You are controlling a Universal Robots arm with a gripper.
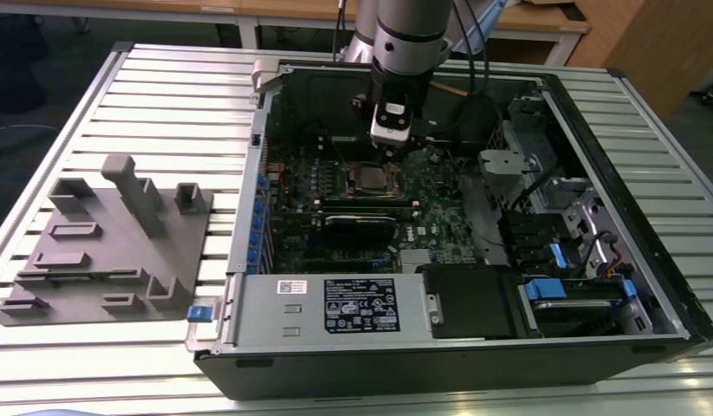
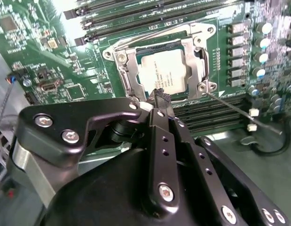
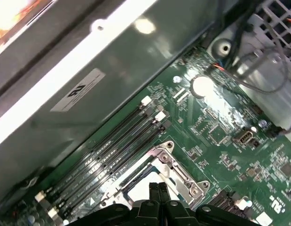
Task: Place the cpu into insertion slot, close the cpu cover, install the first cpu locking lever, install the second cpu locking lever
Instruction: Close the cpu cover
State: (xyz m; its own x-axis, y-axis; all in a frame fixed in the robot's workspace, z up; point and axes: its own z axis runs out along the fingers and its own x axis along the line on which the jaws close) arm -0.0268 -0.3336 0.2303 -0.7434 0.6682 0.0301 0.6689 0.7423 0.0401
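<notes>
The cpu point(image 2: 164, 70) lies flat in the insertion slot point(image 1: 368, 180) on the green motherboard, its pale metal top facing up. The cpu cover point(image 2: 194, 61) is folded down around it as a silvery frame. My gripper point(image 2: 161, 96) is shut with nothing between its fingers, and its tip hangs just over the cover's edge nearest the wrist. In the exterior view the gripper point(image 1: 393, 154) points down into the case just behind the socket. One thin wire lever point(image 2: 239, 110) sticks out slanting from a socket corner; another lever point(image 2: 150, 34) runs along the far side. The first wrist view shows the shut gripper point(image 3: 154, 187) over the cover point(image 3: 178, 172).
Long black memory slots point(image 2: 136, 12) flank the socket on both sides. The open computer case point(image 1: 255, 173) walls in the board, with a power supply point(image 1: 333, 303) in front and cables and drive bays point(image 1: 564, 260) at the exterior view's right. A grey fixture point(image 1: 113, 243) sits beside the case.
</notes>
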